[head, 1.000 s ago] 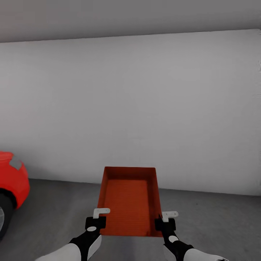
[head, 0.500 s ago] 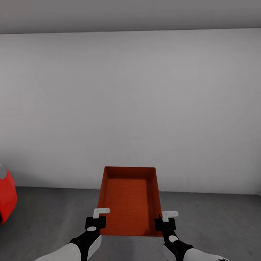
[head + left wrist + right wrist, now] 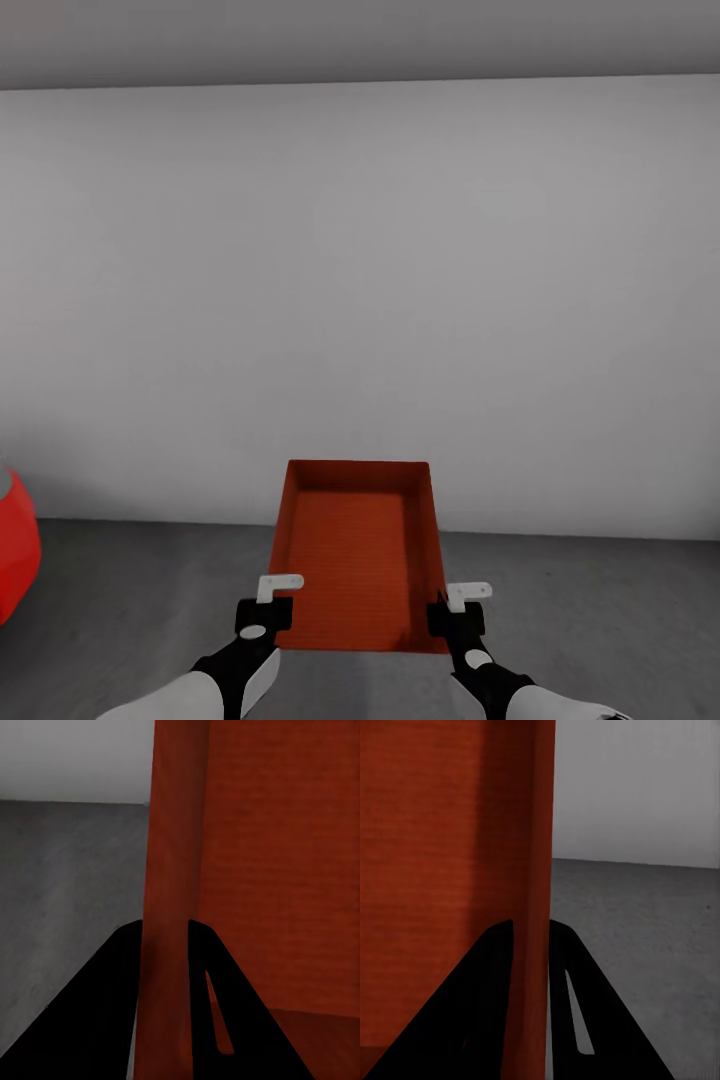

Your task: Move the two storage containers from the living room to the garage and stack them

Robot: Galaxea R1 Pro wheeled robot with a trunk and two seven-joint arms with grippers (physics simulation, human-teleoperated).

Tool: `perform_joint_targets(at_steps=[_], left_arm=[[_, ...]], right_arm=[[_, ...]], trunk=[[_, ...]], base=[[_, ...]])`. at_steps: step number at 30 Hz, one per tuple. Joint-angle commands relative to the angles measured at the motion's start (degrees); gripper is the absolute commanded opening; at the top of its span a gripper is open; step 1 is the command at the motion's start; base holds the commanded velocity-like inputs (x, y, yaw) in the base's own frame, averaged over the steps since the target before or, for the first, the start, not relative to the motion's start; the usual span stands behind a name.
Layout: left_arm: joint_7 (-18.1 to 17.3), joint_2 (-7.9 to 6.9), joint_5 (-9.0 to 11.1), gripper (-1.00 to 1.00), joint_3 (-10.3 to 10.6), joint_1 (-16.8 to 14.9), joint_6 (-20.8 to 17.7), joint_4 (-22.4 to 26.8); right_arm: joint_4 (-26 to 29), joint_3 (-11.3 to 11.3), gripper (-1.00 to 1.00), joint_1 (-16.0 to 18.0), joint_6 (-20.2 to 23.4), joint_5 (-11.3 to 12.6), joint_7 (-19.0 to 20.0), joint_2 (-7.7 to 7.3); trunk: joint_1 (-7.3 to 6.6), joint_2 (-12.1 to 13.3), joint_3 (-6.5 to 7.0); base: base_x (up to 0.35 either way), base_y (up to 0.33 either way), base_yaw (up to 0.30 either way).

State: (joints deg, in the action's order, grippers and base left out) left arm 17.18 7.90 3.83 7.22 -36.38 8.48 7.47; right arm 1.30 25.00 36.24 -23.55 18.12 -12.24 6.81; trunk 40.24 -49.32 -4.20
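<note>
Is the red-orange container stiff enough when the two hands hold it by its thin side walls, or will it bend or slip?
The storage container probably is stiff: its walls look straight between the left hand and right hand. It seems light, since it sits level from near-end pinches. A slip remains possible; the walls are plain and thin.

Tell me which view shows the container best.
Head view: the whole open-top container shows, with the left end effector and right end effector on its side walls. Each wrist view shows one wall pinched between dark fingers, close up.
</note>
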Motion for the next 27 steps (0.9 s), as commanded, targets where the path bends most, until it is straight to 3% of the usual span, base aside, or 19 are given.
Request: perform_joint_targets(at_steps=[1, 17, 27], left_arm=[[1.19, 0.02, -0.58, -1.0, -3.26, -0.09, 0.31, 0.45], [1.19, 0.02, -0.58, -1.0, -3.26, -0.09, 0.37, 0.45], [1.28, 0.02, -0.58, -1.0, -3.26, -0.09, 0.39, 0.53]], right_arm=[[-0.07, -0.92, -1.0, 0.0, 0.17, -0.18, 0.02, 0.31], [-0.07, -0.92, -1.0, 0.04, 0.17, -0.11, 0.02, 0.31], [-0.07, -0.92, -1.0, 0.04, 0.16, -0.18, 0.02, 0.31]], trunk=[[0.04, -0.07, -0.09], [0.04, -0.07, -0.09], [0.04, -0.07, -0.09]], base=[[0.296, 0.0, 0.0], [0.304, 0.0, 0.0], [0.028, 0.0, 0.0]])
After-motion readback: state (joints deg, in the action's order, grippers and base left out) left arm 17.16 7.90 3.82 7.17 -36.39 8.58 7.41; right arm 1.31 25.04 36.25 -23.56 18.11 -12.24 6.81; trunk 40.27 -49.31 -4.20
